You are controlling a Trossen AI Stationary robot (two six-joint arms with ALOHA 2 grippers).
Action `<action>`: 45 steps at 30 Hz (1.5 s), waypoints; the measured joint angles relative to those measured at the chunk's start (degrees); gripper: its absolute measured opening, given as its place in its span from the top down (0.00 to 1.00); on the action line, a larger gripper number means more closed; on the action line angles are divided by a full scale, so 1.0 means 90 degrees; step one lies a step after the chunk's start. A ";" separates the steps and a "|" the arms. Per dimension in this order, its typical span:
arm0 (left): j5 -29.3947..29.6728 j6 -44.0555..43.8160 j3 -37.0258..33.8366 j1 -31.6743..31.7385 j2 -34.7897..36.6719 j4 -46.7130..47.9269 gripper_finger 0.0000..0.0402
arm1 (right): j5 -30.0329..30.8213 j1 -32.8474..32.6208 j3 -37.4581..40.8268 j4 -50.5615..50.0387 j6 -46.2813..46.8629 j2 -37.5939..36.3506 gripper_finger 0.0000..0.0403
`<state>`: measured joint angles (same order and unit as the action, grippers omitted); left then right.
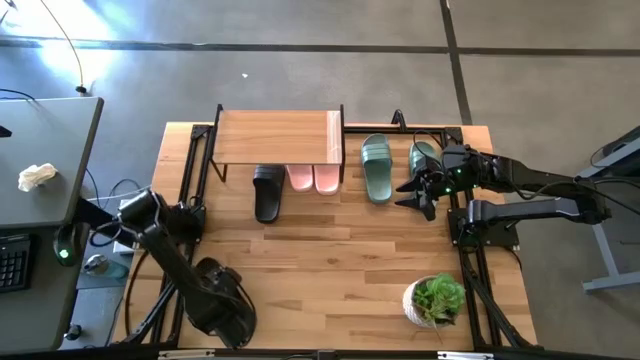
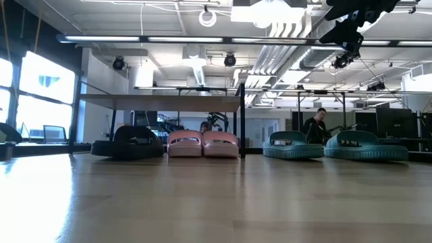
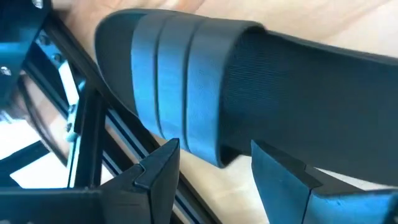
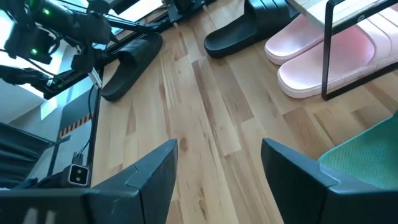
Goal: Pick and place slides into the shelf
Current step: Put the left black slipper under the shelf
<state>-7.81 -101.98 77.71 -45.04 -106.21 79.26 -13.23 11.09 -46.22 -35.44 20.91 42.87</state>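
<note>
- The shelf [image 1: 278,136] stands at the far middle of the table [image 1: 340,250].
- Done, as far as I can judge: the pink pair [image 1: 313,178] sits side by side under the shelf's right part, toes tucked in, heels showing.
- Half done: one black slide [image 1: 268,192] lies under the shelf's left part, just left of the pink pair and sticking out nearer than they do.
- Its mate, the second black slide [image 1: 222,308], is at the near left corner, well apart from the shelf. The left gripper [image 3: 214,177] hovers right over it, fingers spread on either side of the strap and grasping nothing yet.
- Not started: the two green slides [image 1: 377,166] lie outside the shelf, to its right, one just beside the frame and the other farther right, partly hidden by the right arm.
- The right gripper [image 1: 420,195] hangs above the table by the green slides, fingers parted and empty.
- A potted plant [image 1: 436,298] sits near right, clear of the work.
- Left to do: three slides, by my reckoning.
</note>
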 joint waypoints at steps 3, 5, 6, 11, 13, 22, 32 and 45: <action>0.0074 0.0001 0.0000 -0.0001 -0.0226 0.0137 0.55 | 0.0006 0.0000 0.0000 0.0000 0.0000 0.0000 0.45; 0.0120 0.0008 0.0000 0.0000 -0.0370 0.0248 0.55 | 0.0011 0.0000 0.0000 0.0000 0.0000 -0.0001 0.45; 0.0168 0.0008 0.0000 0.0002 -0.0450 0.0260 0.55 | 0.0017 0.0000 0.0000 0.0000 -0.0001 -0.0002 0.45; 0.0372 0.0098 0.0000 0.0002 -0.0798 0.0369 0.55 | 0.0017 0.0000 0.0000 0.0000 -0.0022 0.0000 0.45; 0.0368 0.0164 0.0000 0.0002 -0.0938 0.0512 0.55 | 0.0017 0.0000 0.0000 0.0000 -0.0022 -0.0002 0.45; 0.0528 -0.0008 0.0000 -0.0002 -0.1209 0.0876 0.63 | 0.0015 -0.0001 0.0000 -0.0015 -0.0034 0.0000 0.45; 0.0970 -0.0050 0.0053 -0.0004 -0.1209 0.1177 0.95 | -0.0002 0.0000 0.0000 -0.0016 -0.0040 0.0000 0.45; 0.2903 0.2388 0.0240 0.0246 -0.0920 0.1176 0.99 | 0.0000 0.0000 0.0002 -0.0050 0.0124 -0.0002 0.45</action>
<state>18.31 -80.48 79.88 -42.82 -114.49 89.85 -13.23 11.09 -46.19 -35.89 22.02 42.85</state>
